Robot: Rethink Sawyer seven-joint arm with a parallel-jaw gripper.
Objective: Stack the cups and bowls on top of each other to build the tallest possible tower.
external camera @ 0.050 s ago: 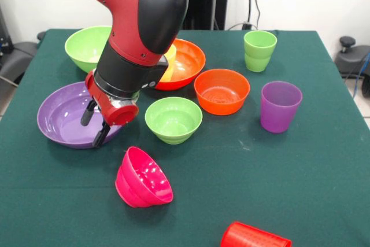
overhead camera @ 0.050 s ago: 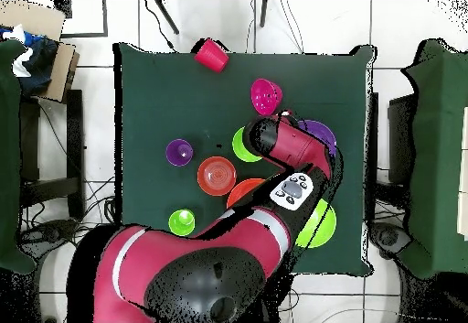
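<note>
**One gripper, hovering at the purple bowl's rim**

One arm, and it comes down over the left half of the table in the front view. The gripper (external camera @ 0.050 s ago: pixel 94 124) hangs with its two dark fingers pointing down and fully open, nothing held. One fingertip sits over the inside of the large purple bowl (external camera @ 0.050 s ago: pixel 60 117), the other right at that bowl's near-right rim, so the rim looks to run between the jaws; whether they touch it, I cannot tell.

Nothing is stacked yet, apart from a yellow cup (external camera @ 0.050 s ago: pixel 168 62) lying inside the large orange bowl (external camera @ 0.050 s ago: pixel 188 62) behind the arm. Just right of the gripper stands the small green bowl (external camera @ 0.050 s ago: pixel 173 119), upright and open. Towards the front edge, the pink bowl (external camera @ 0.050 s ago: pixel 143 179) lies tipped on its side, mouth up and to the right. Further right are the small orange bowl (external camera @ 0.050 s ago: pixel 222 90), the purple cup (external camera @ 0.050 s ago: pixel 280 105) and the green cup (external camera @ 0.050 s ago: pixel 259 50), all upright. The red cup (external camera @ 0.050 s ago: pixel 254 236) lies on its side at the front edge. The large green bowl (external camera @ 0.050 s ago: pixel 87 46) sits at the back left.

So the deciding line is the purple rim: it curves past the fingers, and my read is a rim pinch calls for a straight descent.
</note>
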